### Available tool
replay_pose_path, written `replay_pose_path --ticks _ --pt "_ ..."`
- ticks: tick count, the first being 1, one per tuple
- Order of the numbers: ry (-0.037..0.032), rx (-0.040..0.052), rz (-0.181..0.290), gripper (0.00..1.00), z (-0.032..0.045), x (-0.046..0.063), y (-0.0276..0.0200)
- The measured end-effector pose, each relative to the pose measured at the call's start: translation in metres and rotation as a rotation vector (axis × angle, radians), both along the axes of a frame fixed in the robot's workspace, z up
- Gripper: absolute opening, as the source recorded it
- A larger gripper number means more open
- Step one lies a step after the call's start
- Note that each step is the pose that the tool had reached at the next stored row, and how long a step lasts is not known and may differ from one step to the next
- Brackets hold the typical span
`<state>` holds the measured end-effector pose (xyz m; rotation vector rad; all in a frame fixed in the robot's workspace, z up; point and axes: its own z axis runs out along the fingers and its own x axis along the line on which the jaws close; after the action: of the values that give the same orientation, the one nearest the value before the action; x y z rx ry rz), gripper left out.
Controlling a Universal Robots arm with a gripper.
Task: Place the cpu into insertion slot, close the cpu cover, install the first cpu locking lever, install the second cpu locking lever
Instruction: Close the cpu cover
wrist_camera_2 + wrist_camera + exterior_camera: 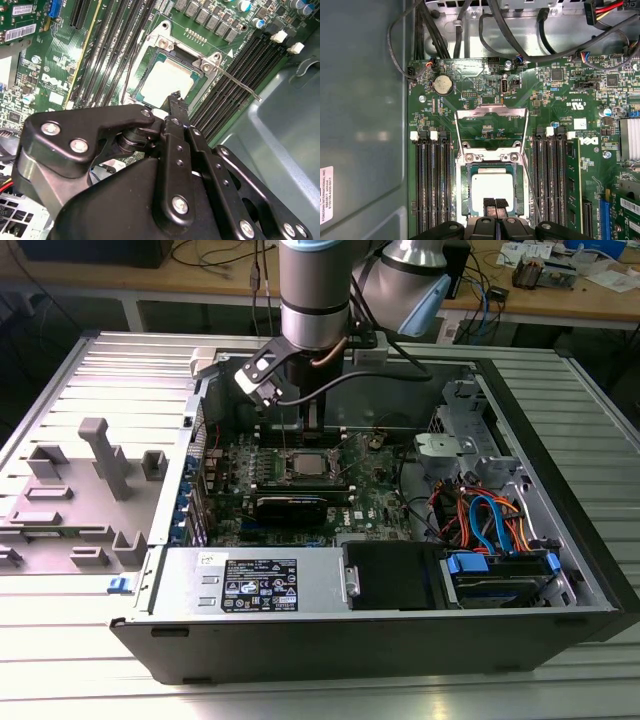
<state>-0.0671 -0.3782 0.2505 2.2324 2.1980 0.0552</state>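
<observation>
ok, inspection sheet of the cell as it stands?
Surface: slatted metal table carrying an open PC case.
Job's things: cpu sits in the insertion slot; cpu cover flipped open; locking lever looks unlatched.
Clutter: grey fixture blocks, exterior view's left.
Grippers: hand shut, tips at the cpu's edge.
Cables: blue and orange leads inside the case.
Surroundings: workbench behind.

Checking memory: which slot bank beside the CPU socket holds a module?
The bank farther from the grey case wall; a green module stands at its outer edge.
</observation>
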Motion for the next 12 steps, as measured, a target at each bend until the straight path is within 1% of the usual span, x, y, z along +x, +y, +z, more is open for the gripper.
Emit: replay_pose_path --ticks 12 --pt "0.0 0.0 0.0 0.11 0.0002 0.003 0.0"
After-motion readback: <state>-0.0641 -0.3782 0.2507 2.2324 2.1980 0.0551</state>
